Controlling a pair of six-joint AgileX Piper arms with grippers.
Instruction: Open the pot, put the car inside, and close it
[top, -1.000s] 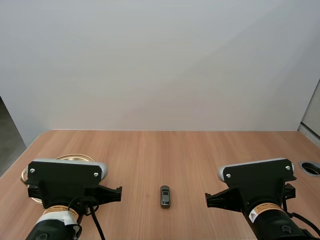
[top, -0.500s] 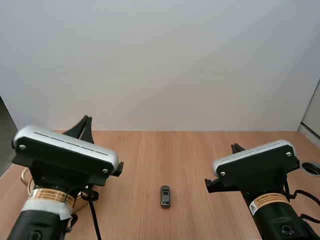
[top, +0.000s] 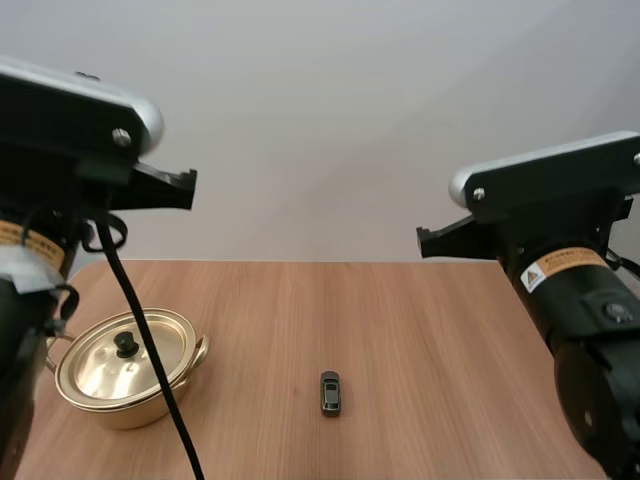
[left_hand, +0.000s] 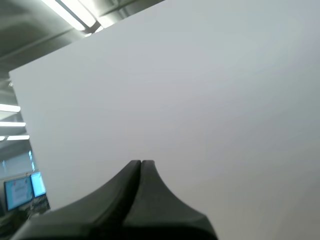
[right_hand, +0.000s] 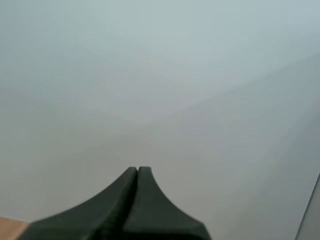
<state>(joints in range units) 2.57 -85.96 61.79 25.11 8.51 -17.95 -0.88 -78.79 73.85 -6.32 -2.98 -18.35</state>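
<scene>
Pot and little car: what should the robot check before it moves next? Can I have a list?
1. Lid sits on the pot: ok, ready to lift.
2. Knob has nothing in the way: ok.
3. Car lies on the table, apart from the pot: ok.
4. Left gripper open for the knob: not ok, it is shut.
5. Right gripper open for the car: not ok, it is shut.
6. Room inside the pot: cannot tell, the lid hides it.

right arm sticker (top: 553, 268): orange and white, warning triangle, print too small to read
left arm sticker (top: 24, 240): orange, print unreadable
</scene>
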